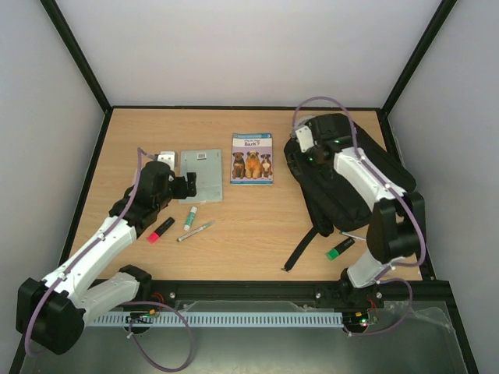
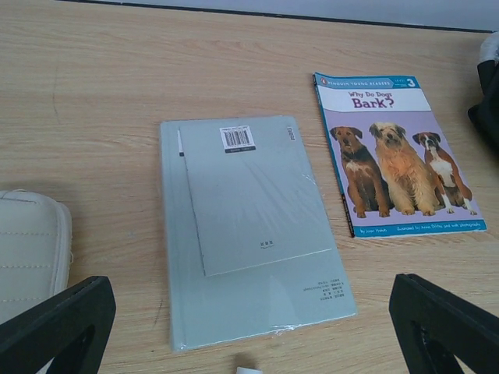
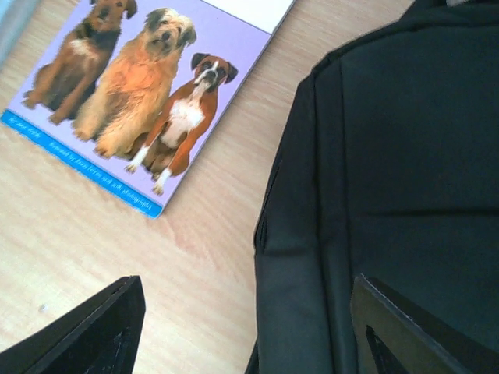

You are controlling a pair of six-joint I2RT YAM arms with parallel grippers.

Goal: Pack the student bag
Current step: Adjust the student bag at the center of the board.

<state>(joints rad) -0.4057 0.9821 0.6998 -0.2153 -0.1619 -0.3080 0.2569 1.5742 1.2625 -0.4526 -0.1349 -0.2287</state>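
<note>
Student bag (image 1: 312, 191) lies flat on the desk (image 1: 249, 241), far right. It's black, w/ one strap (image 1: 300, 251) trailing toward the near edge. Right arm (image 1: 366, 178) reaches over the bag. Right jaws hang above its far-left edge, spread fairly wide, nothing gripped. In the wrist view one finger is over bare wood, the other over black fabric. Can't tell if they touch the bag.

Green highlighter (image 1: 340, 248) sits just beside the bag's near edge, right of the strap.

Dog book (image 1: 253, 158), "Why Do Dogs Bark?", lies face up just left of the bag, w/ a narrow strip of wood btwn them. Left of that is a grey book (image 1: 200, 176) in clear film, barcode label near its far edge. A white padded case (image 1: 165, 157) lies left of the grey book.

Left arm (image 1: 101, 245) stretches toward the grey book. Left jaws are wide apart, empty, over its near edge.

Near side of the grey book, left to right: red-and-black highlighter (image 1: 161, 229), white marker (image 1: 189, 217), pen (image 1: 195, 231). All are loose on the desk.
</note>
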